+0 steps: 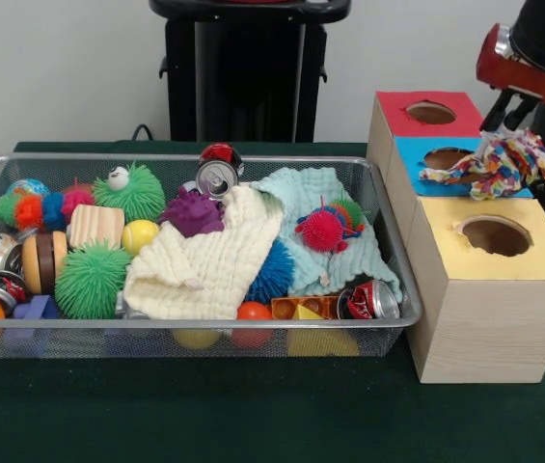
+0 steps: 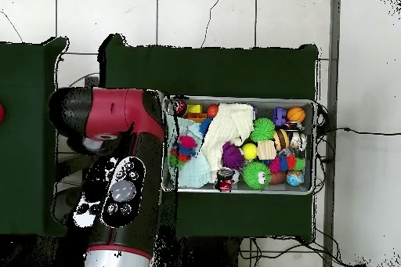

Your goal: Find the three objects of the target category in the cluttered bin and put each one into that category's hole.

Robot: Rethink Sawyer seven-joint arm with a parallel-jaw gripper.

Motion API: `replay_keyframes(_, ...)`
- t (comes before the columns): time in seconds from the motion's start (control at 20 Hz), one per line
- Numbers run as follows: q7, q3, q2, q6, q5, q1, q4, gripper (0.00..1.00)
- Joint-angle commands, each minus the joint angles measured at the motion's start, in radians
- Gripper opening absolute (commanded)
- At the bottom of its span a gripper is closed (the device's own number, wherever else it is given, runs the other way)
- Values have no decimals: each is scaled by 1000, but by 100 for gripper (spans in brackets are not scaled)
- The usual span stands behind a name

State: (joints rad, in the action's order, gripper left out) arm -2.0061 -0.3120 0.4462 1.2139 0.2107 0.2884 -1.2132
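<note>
Upper right of frame: gripper [image 1: 509, 118] fingers clamped on the multicoloured rope toy [image 1: 499, 164], suspended over the blue box [image 1: 409, 154]. Recommend centring above its hole [image 1: 449, 157] before release.

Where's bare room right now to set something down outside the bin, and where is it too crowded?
Free: the green table strip in front of the bin, and the yellow box top around its hole. Crowded: the bin is packed throughout, and the blue box sits under the hand holding the rope toy.
</note>
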Motion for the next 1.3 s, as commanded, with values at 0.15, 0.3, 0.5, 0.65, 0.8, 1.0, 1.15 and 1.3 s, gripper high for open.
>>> replay_keyframes(0.15,-257,-3,-50,-140,-30,10,-21,0)
replay_keyframes(0.3,-240,-14,-41,-235,-40,13,-16,0)
replay_keyframes(0.5,-218,-26,-29,-288,-43,11,-1,0)
replay_keyframes(0.65,-196,-35,-29,-332,-51,10,16,0)
replay_keyframes(0.8,-179,-46,-32,-354,-52,9,28,0)
replay_keyframes(1.0,-171,-52,-42,-335,-42,2,53,0)
replay_keyframes(1.15,-167,-54,-49,-324,-36,-4,61,0)
replay_keyframes(1.3,-171,-52,-63,-308,-27,-14,60,0)
